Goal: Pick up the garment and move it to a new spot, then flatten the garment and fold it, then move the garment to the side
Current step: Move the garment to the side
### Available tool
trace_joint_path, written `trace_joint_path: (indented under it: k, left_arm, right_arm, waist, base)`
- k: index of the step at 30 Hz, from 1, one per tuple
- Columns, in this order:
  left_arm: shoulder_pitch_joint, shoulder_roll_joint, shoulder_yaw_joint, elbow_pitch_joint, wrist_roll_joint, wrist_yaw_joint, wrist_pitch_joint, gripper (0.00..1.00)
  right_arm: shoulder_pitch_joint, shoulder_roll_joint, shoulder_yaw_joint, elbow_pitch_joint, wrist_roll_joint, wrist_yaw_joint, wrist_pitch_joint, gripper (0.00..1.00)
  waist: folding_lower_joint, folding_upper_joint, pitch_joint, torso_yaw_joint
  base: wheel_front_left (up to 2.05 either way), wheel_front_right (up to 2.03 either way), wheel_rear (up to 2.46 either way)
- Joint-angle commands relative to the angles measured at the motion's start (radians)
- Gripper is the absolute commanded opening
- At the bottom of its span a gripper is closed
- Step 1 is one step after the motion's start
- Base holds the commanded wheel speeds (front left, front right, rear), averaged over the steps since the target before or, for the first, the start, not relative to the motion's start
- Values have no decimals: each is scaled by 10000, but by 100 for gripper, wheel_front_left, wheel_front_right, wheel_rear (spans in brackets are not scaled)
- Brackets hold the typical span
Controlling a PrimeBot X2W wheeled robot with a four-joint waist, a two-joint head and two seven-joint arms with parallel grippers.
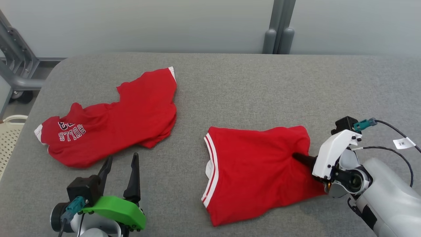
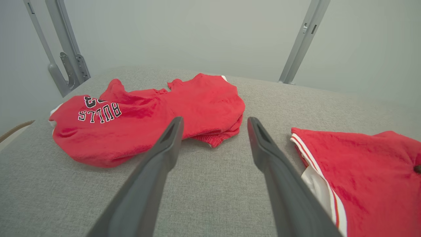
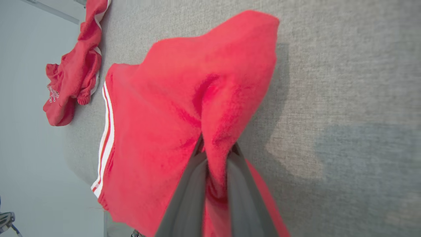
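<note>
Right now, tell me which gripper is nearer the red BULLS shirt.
Left. The left gripper sits open by the near edge of the BULLS shirt; the right gripper is farther off to the right, shut on the striped red garment.

The red soft-knit garment with a white-striped band (image 1: 253, 171) lies mostly flat on the right half of the grey cloth-covered table (image 1: 250, 89). Its striped edge faces left, where a bit of white lining shows. At its right edge the cloth is drawn up into a pinched ridge, with creases fanning out.
</note>
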Motion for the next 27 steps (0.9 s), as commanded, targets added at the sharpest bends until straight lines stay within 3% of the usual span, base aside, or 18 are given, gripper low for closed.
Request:
trace_joint_path:
  k: [1, 11, 27]
  left_arm:
    - [-40, -22, 33, -18, 94, 28, -27, 100]
    - [-15, -26, 82, -293, 316, 62, -71, 100]
    - [-60, -230, 125, -674, 874, -377, -91, 100]
  right_arm:
    - [51, -111, 13, -97, -35, 4, -118, 0]
    - [-165, -371, 340, -585, 35, 4, -647, 0]
    - [-633, -587, 1119, -397, 9, 4, -1315, 0]
  waist:
    - [-1, 0, -57, -75]
    - [-1, 0, -152, -753]
    - [-1, 0, -267, -2715]
  base:
    - [0, 0, 0]
    - [0, 0, 0]
    - [0, 0, 0]
